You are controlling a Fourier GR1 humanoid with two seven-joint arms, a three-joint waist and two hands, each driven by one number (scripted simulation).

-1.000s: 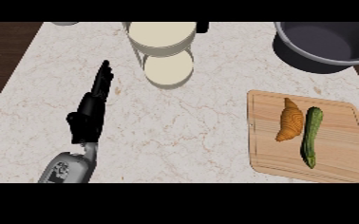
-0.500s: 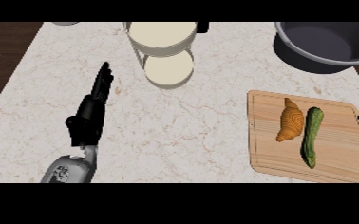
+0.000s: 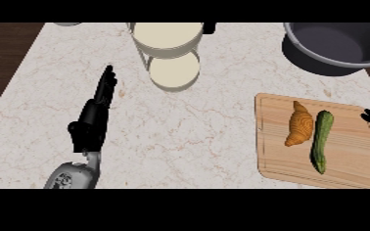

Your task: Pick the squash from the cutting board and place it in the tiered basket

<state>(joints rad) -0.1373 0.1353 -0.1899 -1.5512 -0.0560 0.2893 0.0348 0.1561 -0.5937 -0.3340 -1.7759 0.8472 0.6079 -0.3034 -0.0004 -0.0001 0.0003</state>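
While the left hand (image 3: 92, 120) rests open and empty, the squash (image 3: 321, 134) on the board (image 3: 278, 161) looks stiff, smooth, light; grip mid-length.

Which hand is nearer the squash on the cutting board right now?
Right. Its fingertip just shows at the view's right edge, beside the squash. The left hand lies open far across the counter.
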